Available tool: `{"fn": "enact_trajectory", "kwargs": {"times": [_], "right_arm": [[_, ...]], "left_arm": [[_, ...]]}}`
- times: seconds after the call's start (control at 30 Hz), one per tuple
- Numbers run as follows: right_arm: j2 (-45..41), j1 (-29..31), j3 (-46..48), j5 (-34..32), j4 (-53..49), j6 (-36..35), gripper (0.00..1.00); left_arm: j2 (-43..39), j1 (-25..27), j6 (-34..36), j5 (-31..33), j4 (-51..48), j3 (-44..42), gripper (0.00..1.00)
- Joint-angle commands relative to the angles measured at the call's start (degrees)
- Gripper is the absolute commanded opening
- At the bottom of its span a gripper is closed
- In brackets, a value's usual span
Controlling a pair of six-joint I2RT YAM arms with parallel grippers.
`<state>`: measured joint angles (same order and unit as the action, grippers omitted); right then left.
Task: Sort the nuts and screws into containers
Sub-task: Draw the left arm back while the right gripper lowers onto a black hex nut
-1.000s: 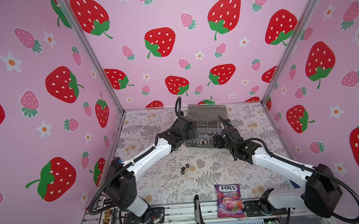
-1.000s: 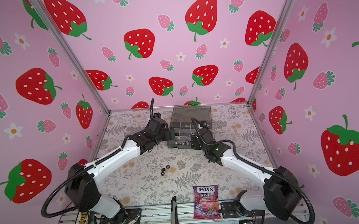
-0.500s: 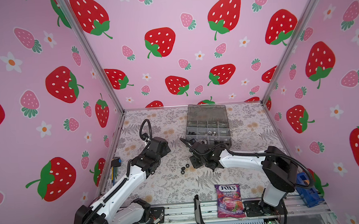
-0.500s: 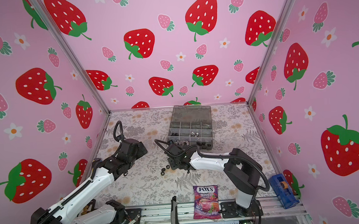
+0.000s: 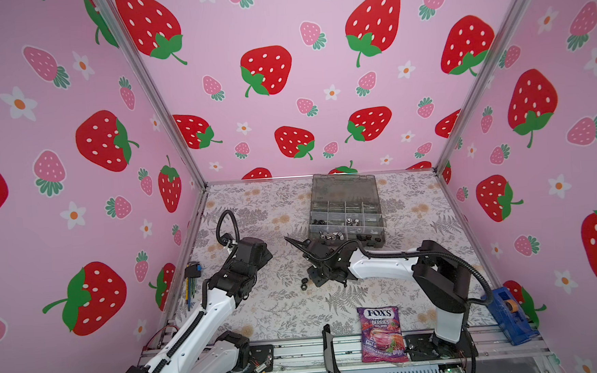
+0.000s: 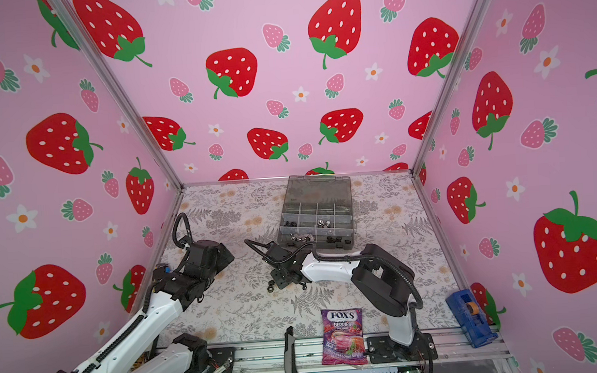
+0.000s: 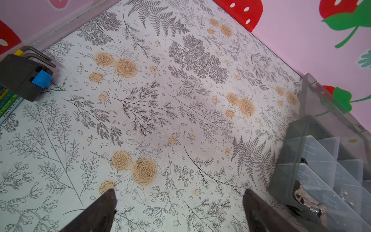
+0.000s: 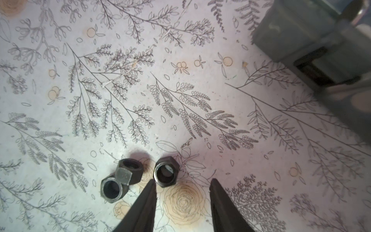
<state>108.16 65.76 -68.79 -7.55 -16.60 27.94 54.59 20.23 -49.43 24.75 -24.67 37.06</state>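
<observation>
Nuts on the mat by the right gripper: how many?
3. The single nut lies ahead of the right gripper; the tilted nut leans on the third nut beside it. Others may hide under the gripper.

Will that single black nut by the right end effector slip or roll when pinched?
The nut looks smooth hard metal, so the tapered fingers may squirt it out. Its hex flats should stop it rolling far. Loose and small, it likely slides if nudged.

Before the containers (image 5: 345, 209), nuts (image 5: 304, 284); candy bag (image 5: 381, 333) nearer.
</observation>
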Motion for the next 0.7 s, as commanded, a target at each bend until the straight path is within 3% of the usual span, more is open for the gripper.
{"fn": "enact_trajectory", "kwargs": {"times": [0.0, 0.43, 0.67], "right_arm": [[1.33, 0.82, -1.92, 1.31, -1.77, -1.22, 0.45], [5.75, 0.86, -4.15, 1.14, -2.12, -2.09, 0.38], [7.92, 0.86, -5.28, 0.57, -5.29, -1.84, 0.25]], "left_arm": [[0.58, -0.54, -1.2, 0.47, -1.35, -0.19, 0.99], [1.61, -0.81, -1.46, -0.81, -0.64, -0.01, 0.99], [2.44, -0.81, -1.2, -1.61, -0.21, 0.51, 0.99]]}}
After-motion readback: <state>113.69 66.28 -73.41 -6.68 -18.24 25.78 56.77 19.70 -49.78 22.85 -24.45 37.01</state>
